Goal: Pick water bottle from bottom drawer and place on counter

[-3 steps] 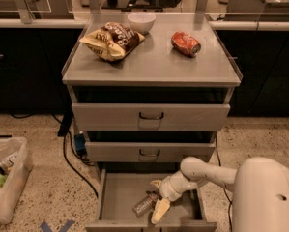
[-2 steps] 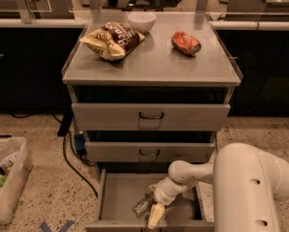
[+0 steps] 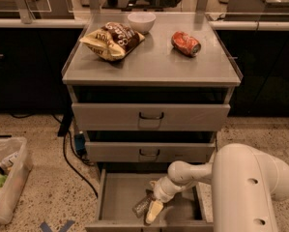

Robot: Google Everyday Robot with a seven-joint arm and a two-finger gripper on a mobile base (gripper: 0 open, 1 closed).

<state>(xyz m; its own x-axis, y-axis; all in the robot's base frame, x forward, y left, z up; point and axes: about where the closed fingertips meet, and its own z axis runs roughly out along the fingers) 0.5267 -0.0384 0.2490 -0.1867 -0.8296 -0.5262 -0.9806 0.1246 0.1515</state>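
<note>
Reaching into the bottom drawer (image 3: 117, 195), the gripper (image 3: 154, 210) sits against the water bottle (image 3: 141, 207), which lies on the drawer floor just left of it, long axis slanting front-left to back-right; whether it grips, I cannot tell.

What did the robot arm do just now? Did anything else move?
The big white arm swung further into the picture, and its gripper slid a little left and lower inside the bottom drawer, right beside the water bottle. The bottle lies where it was, still on the drawer floor. The chip bag, bowl and red can on the counter stayed put.
</note>
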